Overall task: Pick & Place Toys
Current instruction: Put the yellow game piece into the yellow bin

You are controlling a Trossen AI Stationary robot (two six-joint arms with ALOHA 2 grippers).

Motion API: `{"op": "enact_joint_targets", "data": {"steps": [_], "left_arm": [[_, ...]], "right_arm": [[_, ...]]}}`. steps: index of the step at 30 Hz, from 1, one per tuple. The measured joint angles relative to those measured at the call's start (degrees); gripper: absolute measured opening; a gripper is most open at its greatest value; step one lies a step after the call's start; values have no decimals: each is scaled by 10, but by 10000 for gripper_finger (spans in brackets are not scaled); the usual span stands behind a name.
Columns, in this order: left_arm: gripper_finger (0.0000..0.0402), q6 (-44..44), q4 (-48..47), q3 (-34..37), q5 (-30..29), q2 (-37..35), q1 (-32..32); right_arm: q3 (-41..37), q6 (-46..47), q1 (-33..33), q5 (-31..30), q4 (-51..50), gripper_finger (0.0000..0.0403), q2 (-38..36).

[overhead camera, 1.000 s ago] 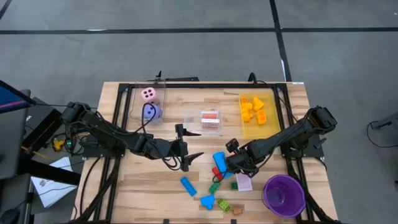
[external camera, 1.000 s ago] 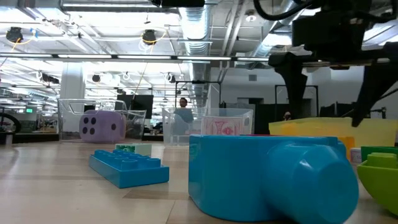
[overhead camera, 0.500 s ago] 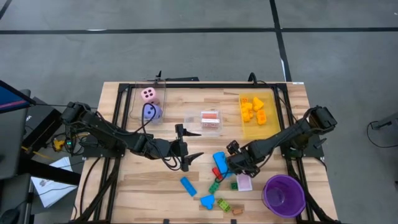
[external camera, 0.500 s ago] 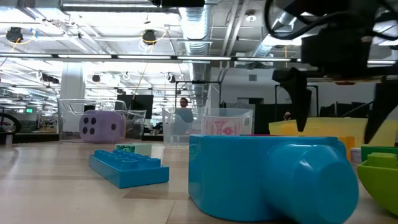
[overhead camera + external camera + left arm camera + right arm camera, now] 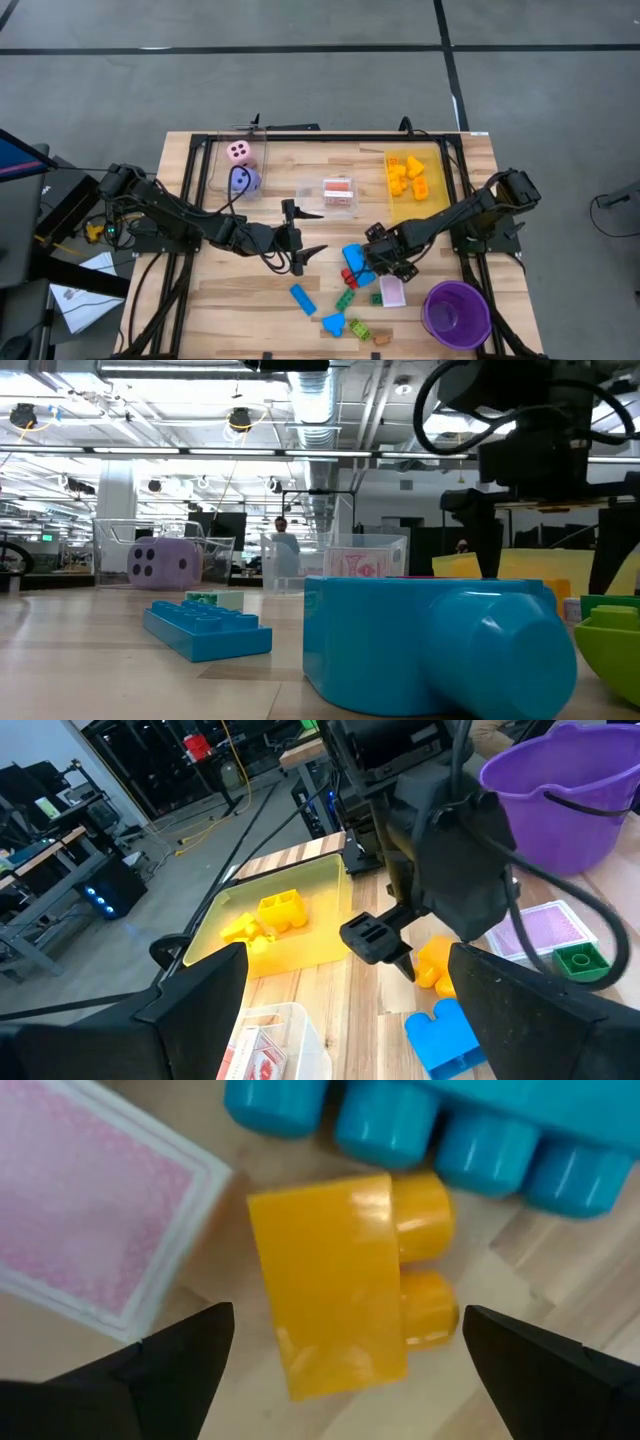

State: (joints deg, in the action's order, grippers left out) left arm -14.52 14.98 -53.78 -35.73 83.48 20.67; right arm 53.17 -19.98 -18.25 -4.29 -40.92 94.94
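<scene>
- While both dark arms are reaching inward, the wooden surface is carrying everything, with its toys gathering toward the right front.
- At the far right of that surface, a yellow see-through bin is holding several yellow bricks.
- Near the front right corner, a round purple cup is standing upright.
- Near the middle, the left tool is hanging with its fingers spread wide, gripping nothing.
- Beside the blue bricks, the right tool is hovering with its fingers wide apart on either side of a small yellow brick, not touching it.
- Just beyond that yellow brick, a large blue brick is lying on the wood.
- On the brick's other side, a pink-backed card is lying flat.
- At the far left, a purple dotted die and a pink die are sitting close together.
</scene>
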Motion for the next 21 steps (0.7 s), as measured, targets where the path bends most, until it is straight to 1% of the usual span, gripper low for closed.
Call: {"op": "enact_joint_targets", "data": {"steps": [4,8,12,14,19,21], "left_arm": [[342,0,0,0,0,0,0],[342,0,0,0,0,0,0],[342,0,0,0,0,0,0],[342,0,0,0,0,0,0],[342,0,0,0,2,0,0],[342,0,0,0,13,0,0]], "right_arm": [[0,0,0,4,14,386,0],[0,0,7,27,25,386,0],[0,0,12,34,27,386,0],[-4,0,19,46,28,386,0],[-14,4,32,47,28,386,0],[-14,4,34,47,30,386,0]]}}
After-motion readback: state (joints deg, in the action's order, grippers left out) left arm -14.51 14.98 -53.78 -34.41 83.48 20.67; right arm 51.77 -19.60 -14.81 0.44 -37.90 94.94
